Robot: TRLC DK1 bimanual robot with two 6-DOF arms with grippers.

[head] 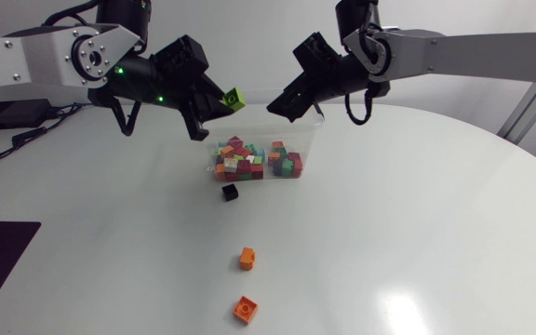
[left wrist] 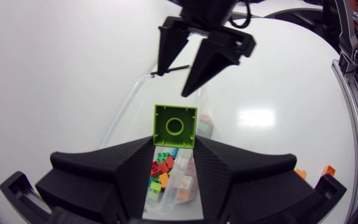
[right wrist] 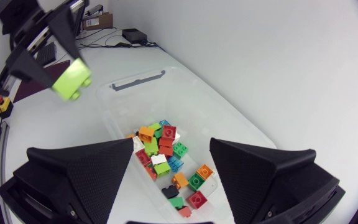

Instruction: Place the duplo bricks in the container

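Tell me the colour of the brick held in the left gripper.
Lime green. The brick shows best in the left wrist view.

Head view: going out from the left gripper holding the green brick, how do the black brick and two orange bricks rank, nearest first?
From the left gripper:
1. Black brick, beside the container.
2. Orange brick, mid-table.
3. Other orange brick, nearest the view's lower edge.
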